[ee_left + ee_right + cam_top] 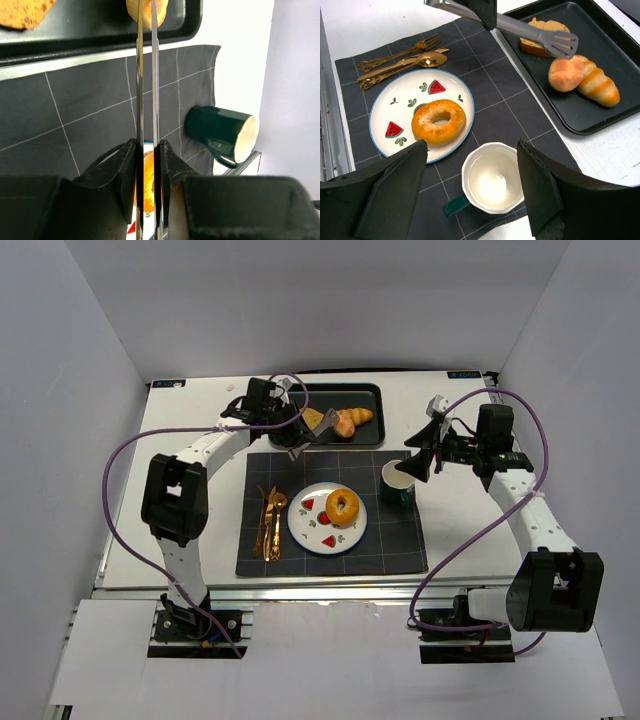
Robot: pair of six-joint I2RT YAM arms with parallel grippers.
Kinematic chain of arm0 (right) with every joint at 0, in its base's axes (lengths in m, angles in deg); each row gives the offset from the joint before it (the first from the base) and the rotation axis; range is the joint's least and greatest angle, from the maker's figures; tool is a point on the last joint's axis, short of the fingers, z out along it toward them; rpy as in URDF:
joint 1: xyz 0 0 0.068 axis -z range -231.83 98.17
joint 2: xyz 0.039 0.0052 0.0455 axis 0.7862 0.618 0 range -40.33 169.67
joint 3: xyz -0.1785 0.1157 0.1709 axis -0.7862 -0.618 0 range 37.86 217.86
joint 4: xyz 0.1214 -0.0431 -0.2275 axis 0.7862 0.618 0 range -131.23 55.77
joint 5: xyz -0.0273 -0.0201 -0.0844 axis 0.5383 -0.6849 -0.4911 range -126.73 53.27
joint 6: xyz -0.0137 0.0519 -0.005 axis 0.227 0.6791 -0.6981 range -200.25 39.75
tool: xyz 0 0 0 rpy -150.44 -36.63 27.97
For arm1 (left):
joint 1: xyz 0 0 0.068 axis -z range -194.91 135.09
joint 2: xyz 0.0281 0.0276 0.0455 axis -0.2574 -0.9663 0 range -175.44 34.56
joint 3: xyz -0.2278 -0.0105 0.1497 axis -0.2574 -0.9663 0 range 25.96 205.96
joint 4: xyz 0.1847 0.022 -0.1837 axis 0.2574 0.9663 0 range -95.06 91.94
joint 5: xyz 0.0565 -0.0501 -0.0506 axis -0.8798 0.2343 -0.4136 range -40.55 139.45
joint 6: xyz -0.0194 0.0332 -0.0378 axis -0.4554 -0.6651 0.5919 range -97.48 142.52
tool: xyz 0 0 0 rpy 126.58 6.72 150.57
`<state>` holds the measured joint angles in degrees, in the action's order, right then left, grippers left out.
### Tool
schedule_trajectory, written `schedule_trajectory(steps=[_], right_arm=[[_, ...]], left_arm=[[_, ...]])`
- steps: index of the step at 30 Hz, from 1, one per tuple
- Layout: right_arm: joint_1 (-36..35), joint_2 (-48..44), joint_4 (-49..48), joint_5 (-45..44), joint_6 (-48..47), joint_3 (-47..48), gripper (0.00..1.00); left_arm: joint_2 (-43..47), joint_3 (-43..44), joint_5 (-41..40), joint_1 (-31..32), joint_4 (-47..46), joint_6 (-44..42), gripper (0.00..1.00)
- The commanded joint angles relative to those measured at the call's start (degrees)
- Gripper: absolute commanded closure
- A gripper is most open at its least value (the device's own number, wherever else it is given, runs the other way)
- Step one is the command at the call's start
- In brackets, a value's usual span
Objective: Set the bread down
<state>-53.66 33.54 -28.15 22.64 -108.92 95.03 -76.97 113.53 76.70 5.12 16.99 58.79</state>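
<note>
My left gripper (pixel 147 150) is clamped on the tongs (pixel 140 75), squeezing their blades nearly together. The tips reach into the black tray (pixel 600 30) at the round roll; I cannot tell whether they pinch it. Another roll and a bread slice lie just beside it. My right gripper (pixel 471 145) hangs above the green mug (pixel 492 180) with its jaws spread and empty.

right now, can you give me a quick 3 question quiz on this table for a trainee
1. Which tool does the left gripper hold? A fork, B tongs, C spoon.
2. True or false: the plate holds nothing.
3. What sits directly under the open right gripper?

Key: 1 B. 2 False, a bagel lies on it. 3 The green mug.
</note>
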Motion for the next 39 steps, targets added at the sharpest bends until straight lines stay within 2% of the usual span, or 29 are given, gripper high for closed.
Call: schedule_trajectory(steps=[1,26,30,36,39], right_arm=[[0.33,-1.44,-1.92,1.53,0.37,-0.83,0.23],[0.42,-1.53,-1.83,1.62,0.28,-0.83,0.23],[0.42,-1.62,-1.57,1.27,-0.16,-0.74,0.23],[0.42,-1.53,-1.57,1.45,0.01,-0.83,0.23],[0.42,-1.27,-1.57,1.53,0.01,-0.92,0.23]], left_arm=[[5.53,-0.64,0.62,-0.61,-2.44,0.47,1.0],[12.47,-6.53,2.11,-2.63,-3.32,1.52,1.0],[17.03,-10.65,2.99,-2.72,-2.44,2.22,1.0],[30.65,-22.68,4.13,-2.63,-2.44,5.74,1.0],[37.68,-25.69,4.22,-2.63,0.36,6.88,1.0]])
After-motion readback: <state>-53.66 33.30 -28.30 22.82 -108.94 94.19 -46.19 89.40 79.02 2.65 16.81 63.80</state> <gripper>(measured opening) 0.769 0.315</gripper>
